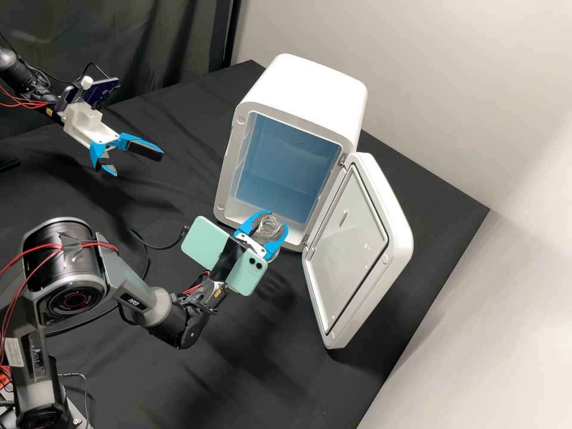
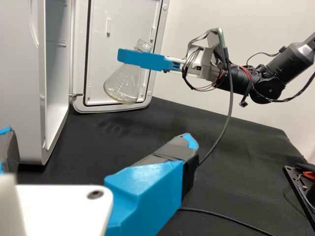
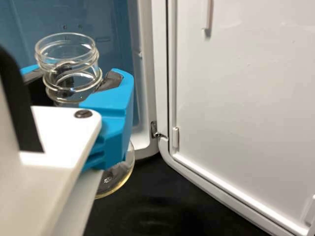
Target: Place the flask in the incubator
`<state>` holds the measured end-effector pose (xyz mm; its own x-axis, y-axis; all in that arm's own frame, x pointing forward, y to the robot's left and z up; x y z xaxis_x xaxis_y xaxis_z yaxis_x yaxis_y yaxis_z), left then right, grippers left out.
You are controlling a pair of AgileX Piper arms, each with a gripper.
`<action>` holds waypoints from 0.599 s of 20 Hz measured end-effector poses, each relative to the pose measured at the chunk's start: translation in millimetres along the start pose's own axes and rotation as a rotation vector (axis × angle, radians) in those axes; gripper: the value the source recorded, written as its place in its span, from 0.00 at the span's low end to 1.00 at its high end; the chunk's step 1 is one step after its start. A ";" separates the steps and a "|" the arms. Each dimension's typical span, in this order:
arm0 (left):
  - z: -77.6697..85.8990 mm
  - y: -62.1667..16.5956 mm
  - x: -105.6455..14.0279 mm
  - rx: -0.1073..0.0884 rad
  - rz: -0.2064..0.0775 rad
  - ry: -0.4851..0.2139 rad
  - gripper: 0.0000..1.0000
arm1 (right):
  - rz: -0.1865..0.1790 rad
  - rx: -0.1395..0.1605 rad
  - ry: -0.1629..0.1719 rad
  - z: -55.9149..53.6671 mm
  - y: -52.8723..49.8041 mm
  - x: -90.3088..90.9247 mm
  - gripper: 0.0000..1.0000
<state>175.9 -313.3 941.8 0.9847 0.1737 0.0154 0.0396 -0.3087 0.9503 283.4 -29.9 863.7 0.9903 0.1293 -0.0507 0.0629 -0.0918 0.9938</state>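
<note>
Right arm: I see it come in from the near left of the bench (image 1: pixel 179 369), forearm stretched level toward the incubator (image 1: pixel 310 95), with a mint-green phone (image 1: pixel 238 262) strapped across the wrist.
Right gripper (image 1: pixel 266 221): its two blue fingers are pinched on the neck of the Erlenmeyer flask (image 1: pixel 269 226), one on each side just under the lip.
Flask position: it hangs clear of the bench, just in front of the incubator's open mouth, by the lower lip and nearer the hinge side. From the left wrist view I read it (image 2: pixel 125 81) as outside the front frame.
Flask axis: the long axis is close to upright but tilted. The mouth (image 3: pixel 69 61) is up and leans back toward the holding wrist, and the wide base is down, nearer the cavity.
Flask contents: clear glass, and I can't make out any liquid.
Incubator door (image 1: pixel 357 238): swung wide open, its inner panel facing the flask.
Left arm: held high at the far left of the bench, well apart from the incubator.
Left gripper (image 1: pixel 134 162): fingers spread, nothing between them, pointing toward the incubator.
</note>
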 end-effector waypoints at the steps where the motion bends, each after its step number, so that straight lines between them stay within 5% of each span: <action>1: 0.0 0.0 0.0 0.000 0.000 0.000 1.00 | 0.006 0.008 0.003 -0.6 1.1 1.2 0.00; 6: 0.0 0.0 0.0 0.000 0.000 0.000 1.00 | 0.043 0.007 0.039 -10.4 8.1 14.1 0.00; 12: 0.0 0.0 0.0 0.000 0.000 0.000 1.00 | 0.010 -0.005 0.062 -25.8 1.0 32.4 0.00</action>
<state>175.9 -313.3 941.8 0.9847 0.1737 0.0154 0.0396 -0.3087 0.9503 312.4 -0.3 865.6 0.9813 0.1892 -0.0351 0.0526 -0.0883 0.9947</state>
